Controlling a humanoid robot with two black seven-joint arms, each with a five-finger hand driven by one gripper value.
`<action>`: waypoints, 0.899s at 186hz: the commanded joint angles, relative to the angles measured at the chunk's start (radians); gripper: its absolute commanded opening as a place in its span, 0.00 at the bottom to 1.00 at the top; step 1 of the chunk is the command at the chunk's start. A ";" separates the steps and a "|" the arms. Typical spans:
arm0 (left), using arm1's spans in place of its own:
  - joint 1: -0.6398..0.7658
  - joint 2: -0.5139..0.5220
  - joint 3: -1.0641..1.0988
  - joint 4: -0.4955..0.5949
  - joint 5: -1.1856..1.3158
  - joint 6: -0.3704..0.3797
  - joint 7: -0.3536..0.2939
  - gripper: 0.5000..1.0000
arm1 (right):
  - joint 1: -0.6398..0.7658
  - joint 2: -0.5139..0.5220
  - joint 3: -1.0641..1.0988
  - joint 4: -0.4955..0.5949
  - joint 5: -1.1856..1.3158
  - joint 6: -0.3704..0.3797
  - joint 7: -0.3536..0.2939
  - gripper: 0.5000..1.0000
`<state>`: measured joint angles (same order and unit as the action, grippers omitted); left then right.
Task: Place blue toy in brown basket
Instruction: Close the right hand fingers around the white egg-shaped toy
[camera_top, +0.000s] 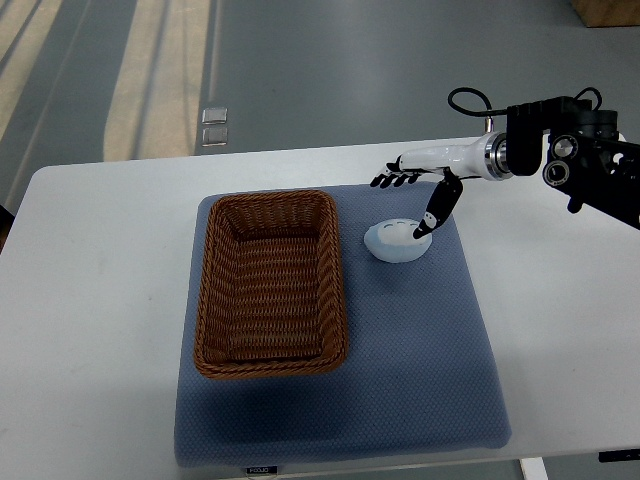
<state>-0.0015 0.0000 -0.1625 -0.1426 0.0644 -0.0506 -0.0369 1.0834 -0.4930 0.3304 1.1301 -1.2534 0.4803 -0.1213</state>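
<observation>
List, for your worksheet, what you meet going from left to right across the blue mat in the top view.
Brown basket → blue toy → right hand, its thumb reaching down to the toy.

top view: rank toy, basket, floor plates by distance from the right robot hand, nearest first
From the right robot hand:
1. Toy: just below it, thumb tip at its top edge.
2. Basket: to the left, on the mat.
3. Floor plates: far upper left, beyond the table.
</observation>
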 joint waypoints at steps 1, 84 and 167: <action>0.000 0.000 0.000 0.000 0.000 0.000 0.000 1.00 | -0.008 0.013 -0.008 0.002 0.003 0.001 -0.038 0.77; 0.000 0.000 0.001 0.000 0.000 0.001 0.000 1.00 | -0.057 0.113 -0.010 -0.069 -0.023 -0.042 -0.051 0.75; 0.000 0.000 0.000 0.000 0.000 0.000 0.000 1.00 | -0.088 0.119 -0.011 -0.084 -0.069 -0.068 -0.043 0.52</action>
<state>-0.0015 0.0000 -0.1625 -0.1427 0.0645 -0.0501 -0.0369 0.9993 -0.3758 0.3191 1.0499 -1.3179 0.4179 -0.1669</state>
